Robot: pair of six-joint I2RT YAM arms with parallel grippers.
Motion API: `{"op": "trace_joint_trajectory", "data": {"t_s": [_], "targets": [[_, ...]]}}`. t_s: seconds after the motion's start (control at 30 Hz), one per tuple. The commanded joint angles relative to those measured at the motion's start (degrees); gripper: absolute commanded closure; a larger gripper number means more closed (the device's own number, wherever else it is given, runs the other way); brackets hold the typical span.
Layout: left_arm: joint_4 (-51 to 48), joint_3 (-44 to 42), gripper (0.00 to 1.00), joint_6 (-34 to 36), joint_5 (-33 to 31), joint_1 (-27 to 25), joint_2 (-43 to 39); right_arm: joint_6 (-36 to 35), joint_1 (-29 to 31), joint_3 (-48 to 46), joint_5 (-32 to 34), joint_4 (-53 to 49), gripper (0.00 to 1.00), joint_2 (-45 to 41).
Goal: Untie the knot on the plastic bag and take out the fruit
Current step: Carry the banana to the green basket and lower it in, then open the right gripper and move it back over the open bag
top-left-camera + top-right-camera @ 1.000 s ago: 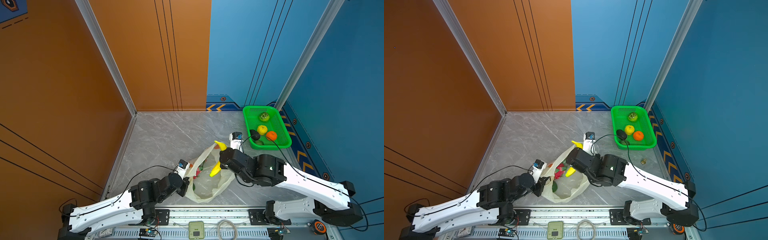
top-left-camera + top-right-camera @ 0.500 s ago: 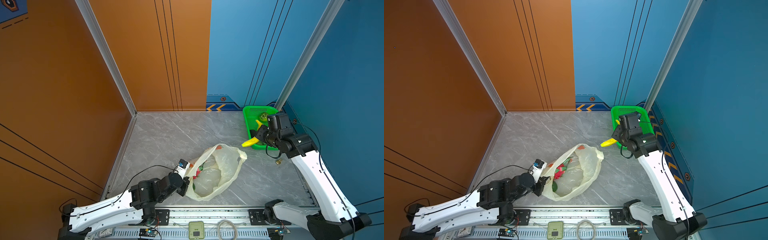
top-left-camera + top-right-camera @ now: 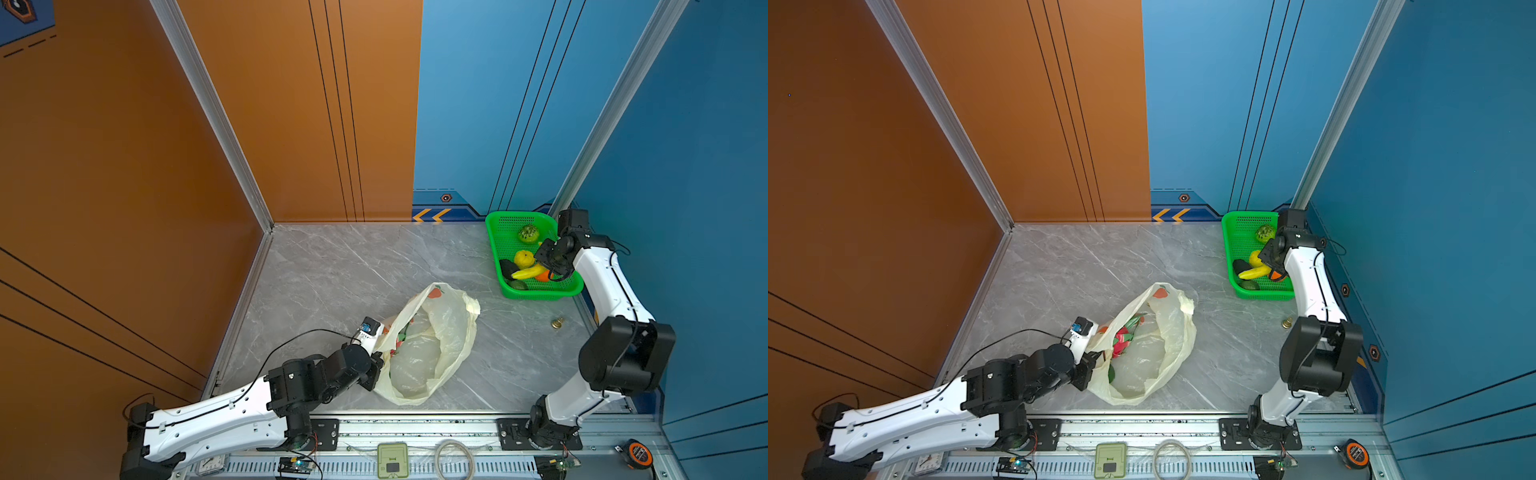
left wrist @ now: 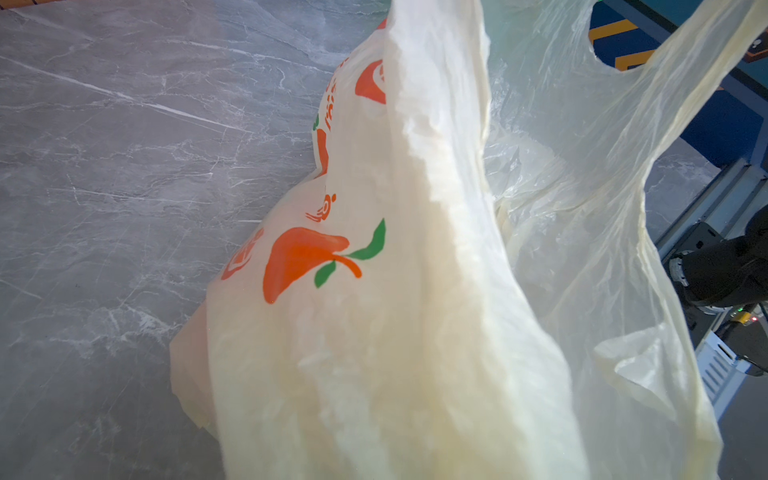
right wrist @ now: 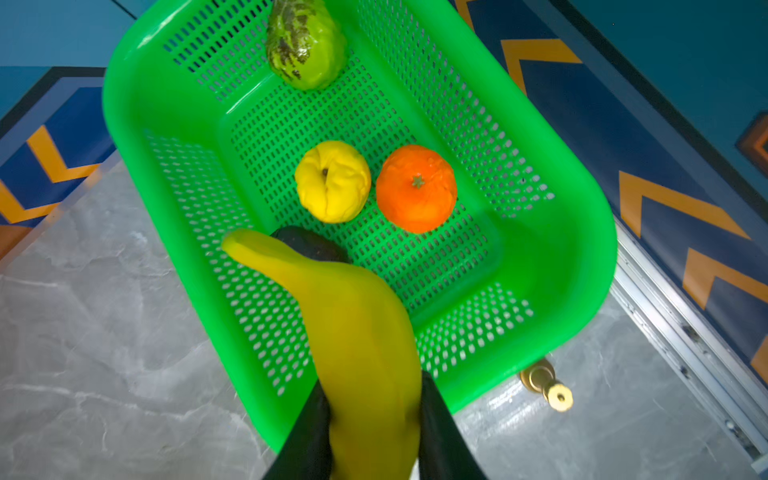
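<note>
Trouble here would come from the release. The banana sticks out well past the right end effector, which grips it around its middle. One tip hangs over a side wall of the green basket, above a dark avocado. Let go this close to the rim, it could tip out onto the counter, or land on the avocado and knock the yellow citrus and the orange.

A second risk sits at the plastic bag: the left end effector is closed on its thin edge, and a hard pull could tear the film or drag the bag — a pink-red fruit inside — along the counter. The bag lies open mid-counter, its handles loose and untied.

The right arm reaches far out, elbow raised, wrist bent down over the basket. The left arm stretches low along the counter to the bag's mouth.
</note>
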Motion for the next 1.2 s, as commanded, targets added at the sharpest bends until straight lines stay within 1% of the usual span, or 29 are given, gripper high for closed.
{"op": "trace_joint_trajectory", "data": {"t_s": [0.0,0.13,0.3,0.4,0.5,0.53,0.57,0.7,0.9,1.0,1.07,1.17], "targets": [[1.32,2.11,1.00,1.04,-0.24,-0.09,0.41,-4.83,-1.64,7.48,0.75,1.20,0.79,6.65],[1.32,2.75,1.00,1.03,-0.69,0.14,0.83,-8.48,-1.79,16.53,2.66,-1.71,0.78,15.92],[1.32,3.18,1.00,1.05,-1.08,0.76,1.45,-10.74,-2.02,21.52,4.65,-3.37,0.75,23.28],[1.33,3.63,1.00,1.02,-1.09,1.14,1.94,-11.49,-2.04,22.77,5.35,-3.69,0.66,25.41],[1.33,4.07,1.00,1.37,-1.04,1.33,2.58,-11.41,-1.96,23.09,6.05,-3.97,0.44,25.95],[1.32,4.15,1.00,1.58,-1.03,1.40,2.75,-11.41,-1.87,22.84,6.19,-3.91,0.37,25.66],[1.41,4.12,1.00,1.71,-1.14,1.56,2.91,-11.41,-1.80,22.66,6.43,-3.94,0.33,25.39],[1.91,3.91,1.00,2.17,-1.36,1.89,2.87,-10.91,-1.53,21.14,7.00,-3.91,0.24,22.75],[1.64,4.31,1.00,2.74,-1.05,1.97,2.18,-9.41,-0.31,16.18,5.27,-4.04,0.18,14.19],[1.20,4.31,1.00,2.55,-0.73,1.91,1.60,-8.53,0.79,13.25,2.99,-4.80,0.16,9.01],[0.78,4.32,1.00,2.54,-0.45,1.94,1.47,-7.71,1.79,9.46,0.75,-5.26,0.15,5.05],[0.48,4.30,1.00,2.67,-0.48,1.78,1.21,-7.37,4.27,6.32,-2.29,-7.51,0.14,-1.24]]}}
